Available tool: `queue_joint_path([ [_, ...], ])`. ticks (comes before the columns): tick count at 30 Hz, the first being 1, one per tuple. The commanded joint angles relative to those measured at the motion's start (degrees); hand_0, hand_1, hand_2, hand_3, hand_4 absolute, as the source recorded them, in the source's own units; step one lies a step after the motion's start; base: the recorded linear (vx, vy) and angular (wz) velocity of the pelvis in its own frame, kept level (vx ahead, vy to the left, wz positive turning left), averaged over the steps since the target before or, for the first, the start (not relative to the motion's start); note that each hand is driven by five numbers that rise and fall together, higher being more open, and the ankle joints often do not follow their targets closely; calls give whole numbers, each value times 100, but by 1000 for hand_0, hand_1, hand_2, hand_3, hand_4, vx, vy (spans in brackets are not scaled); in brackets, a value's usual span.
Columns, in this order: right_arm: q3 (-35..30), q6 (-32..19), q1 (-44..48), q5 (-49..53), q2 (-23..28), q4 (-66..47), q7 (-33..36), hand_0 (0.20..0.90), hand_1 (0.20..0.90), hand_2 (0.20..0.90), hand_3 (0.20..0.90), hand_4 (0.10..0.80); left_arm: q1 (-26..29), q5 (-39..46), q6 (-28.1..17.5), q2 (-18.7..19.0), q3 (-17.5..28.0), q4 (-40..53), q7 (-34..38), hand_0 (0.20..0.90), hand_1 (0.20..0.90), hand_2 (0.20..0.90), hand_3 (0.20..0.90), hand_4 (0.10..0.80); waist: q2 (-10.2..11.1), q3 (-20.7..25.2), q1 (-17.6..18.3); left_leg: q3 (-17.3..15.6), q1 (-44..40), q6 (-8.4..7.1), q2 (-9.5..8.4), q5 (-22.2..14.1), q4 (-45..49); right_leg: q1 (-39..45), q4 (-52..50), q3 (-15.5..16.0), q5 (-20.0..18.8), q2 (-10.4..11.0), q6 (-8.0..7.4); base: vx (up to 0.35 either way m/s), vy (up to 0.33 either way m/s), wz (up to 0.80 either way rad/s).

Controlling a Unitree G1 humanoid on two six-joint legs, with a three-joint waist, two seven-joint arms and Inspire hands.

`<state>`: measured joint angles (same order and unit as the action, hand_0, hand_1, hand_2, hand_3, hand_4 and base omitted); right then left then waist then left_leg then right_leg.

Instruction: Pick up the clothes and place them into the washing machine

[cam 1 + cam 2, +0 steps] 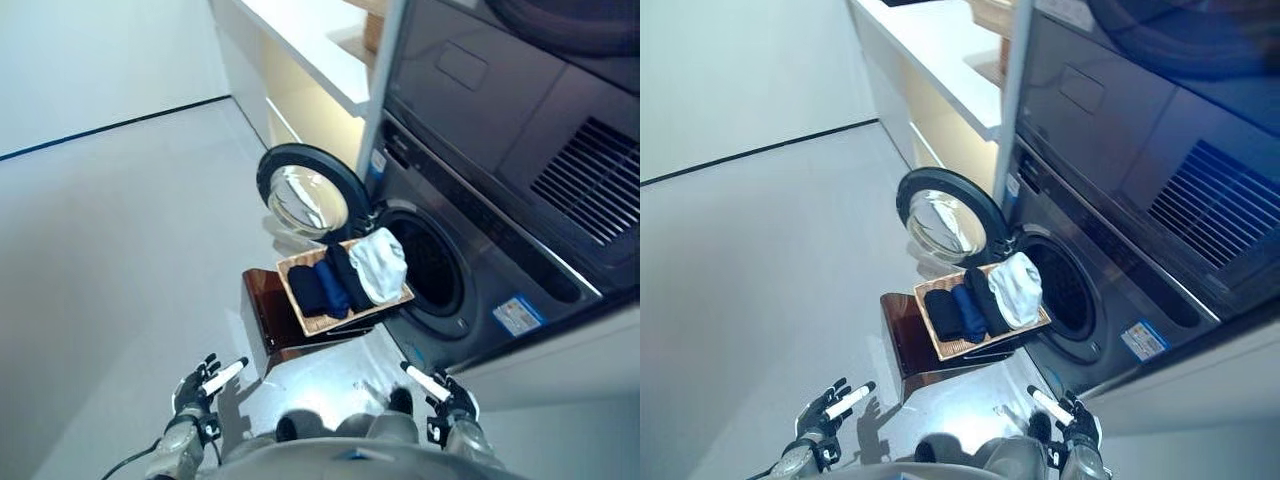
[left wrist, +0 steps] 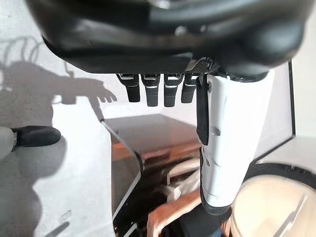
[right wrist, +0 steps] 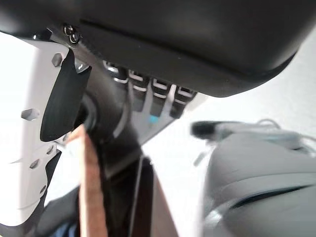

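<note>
A wicker basket (image 1: 296,298) sits on a brown stool (image 1: 260,318) right before the washing machine's drum opening (image 1: 436,266). In it lie dark blue and black clothes (image 1: 327,285) and, at the end nearest the drum, a white garment (image 1: 380,262). The round door (image 1: 305,192) stands swung open to the left. Both hands hang low, well short of the basket. My left hand (image 1: 203,385) is open and empty; its wrist view shows the stool (image 2: 148,136) past the thumb. My right hand (image 1: 446,396) is open and empty too.
A second dark appliance (image 1: 520,110) is stacked above the washer. A white counter with lit shelves (image 1: 310,60) runs along the back to the left of the machines. Pale floor (image 1: 120,250) spreads out to the left of the stool.
</note>
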<state>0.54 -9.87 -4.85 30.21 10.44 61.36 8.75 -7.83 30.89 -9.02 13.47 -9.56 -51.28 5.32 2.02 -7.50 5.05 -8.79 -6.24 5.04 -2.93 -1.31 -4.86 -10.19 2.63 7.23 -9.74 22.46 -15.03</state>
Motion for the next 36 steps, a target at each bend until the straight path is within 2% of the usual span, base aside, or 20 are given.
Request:
queue_joint_path([
  [1,-8,-279,188,30,233,-349,56,900,900,900,900,800,346,-150,-336,146,326,365,-17,900,900,900,900,800,168,-92,135,614,-393,-737,410,-601,424,-135,-67,-250,-1239,-114,3,265,-108,32],
  [4,-12,-264,119,36,221,-312,30,900,900,900,900,800,292,-143,-325,128,324,396,-41,900,900,900,900,800,197,-69,155,722,-557,-753,444,-650,345,-156,-70,-369,-1286,-241,3,196,-68,39],
  [5,-35,-268,64,64,211,-248,5,900,900,900,900,800,252,-133,-317,94,322,376,-50,900,900,900,900,800,227,-14,192,857,-703,-763,488,-703,275,-185,-136,-510,-1189,-446,3,238,-70,33],
  [7,-20,-252,44,72,225,-165,-5,900,900,900,900,800,223,-111,-316,73,312,388,-49,900,900,900,900,800,246,22,203,987,-804,-768,517,-733,256,-235,-291,-610,-1081,-596,3,246,-89,13],
  [8,-8,-252,28,69,221,-133,-15,900,900,900,900,800,219,-69,-312,66,319,402,-30,900,900,900,900,800,237,36,180,1028,-838,-783,570,-761,270,-250,-433,-529,-818,-662,41,151,-117,9],
  [9,-8,-243,38,52,210,-95,-25,900,900,900,900,800,215,-40,-308,56,333,441,-26,900,900,900,900,800,215,73,99,1049,-888,-818,670,-730,257,-277,-604,-239,-616,-671,79,197,-182,12],
  [10,45,-238,75,43,262,-24,-41,900,900,900,900,800,195,-31,-295,24,304,323,-33,900,900,900,900,800,208,154,145,1114,-960,-850,776,-793,240,-216,-653,-339,-496,-822,150,150,-164,17],
  [11,46,-240,77,45,265,-21,-43,900,900,900,900,800,197,-31,-298,21,304,319,-34,900,900,900,900,800,197,152,147,1115,-964,-853,786,-799,240,-214,-660,-333,-488,-830,152,167,-143,21],
  [13,54,-274,173,24,363,15,-39,900,900,900,900,800,259,55,-315,-59,284,292,-37,900,900,900,900,800,104,190,141,1201,-884,-962,981,-657,404,-223,-812,-248,-251,-978,244,94,-97,17],
  [17,56,-320,199,41,452,114,-44,900,900,900,900,800,360,24,-332,-63,197,256,-45,900,900,900,900,800,18,216,160,1230,-796,-1144,1284,-463,441,-206,-928,-73,-3,-1104,359,76,-118,19],
  [20,53,-336,218,25,497,121,-34,900,900,900,900,800,388,24,-352,-77,122,317,-65,900,900,900,900,800,-69,192,200,1216,-745,-1231,1417,-246,422,-230,-970,37,68,-1148,413,53,-86,22],
  [24,82,-333,168,45,506,155,-85,900,900,900,900,800,401,-15,-335,-86,99,234,-64,900,900,900,900,800,-198,156,251,1201,-675,-1321,1575,74,452,-388,-1151,11,239,-1290,519,46,-86,7],
  [27,91,-345,169,99,502,288,-83,900,900,900,900,800,427,41,-349,-83,108,227,-64,900,900,900,900,800,-265,122,279,1193,-427,-1388,1724,507,1069,-385,-1279,-3,486,-1471,715,43,-132,2],
  [30,61,-382,163,147,574,344,-39,900,900,900,900,800,461,74,-316,-93,30,308,-93,900,900,900,900,800,-137,-53,204,1094,239,-1280,1666,967,2372,86,-1205,15,723,-1572,1004,99,-213,27],
  [31,24,-382,204,133,621,386,-8,900,900,900,900,800,531,85,-296,-128,-22,265,-101,900,900,900,900,800,-71,-143,163,917,577,-1228,1668,1108,2570,305,-1151,57,793,-1576,1073,162,-161,29],
  [34,17,-369,259,122,681,352,6,900,900,900,900,800,564,65,-295,-142,-40,226,-115,900,900,900,900,800,-7,-189,28,843,1087,-1164,1551,869,2243,575,-1012,10,883,-1508,1024,182,-33,28],
  [35,42,-354,294,69,711,323,10,900,900,900,900,800,547,68,-288,-123,-6,218,-95,900,900,900,900,800,8,-183,-86,805,1380,-1190,1530,822,1858,750,-940,-78,945,-1525,978,257,0,4],
  [36,42,-353,291,68,710,322,11,900,900,900,900,800,544,68,-288,-122,-7,219,-95,900,900,900,900,800,14,-198,-99,789,1352,-1189,1529,808,1860,767,-948,-93,959,-1522,976,277,43,-6],
])
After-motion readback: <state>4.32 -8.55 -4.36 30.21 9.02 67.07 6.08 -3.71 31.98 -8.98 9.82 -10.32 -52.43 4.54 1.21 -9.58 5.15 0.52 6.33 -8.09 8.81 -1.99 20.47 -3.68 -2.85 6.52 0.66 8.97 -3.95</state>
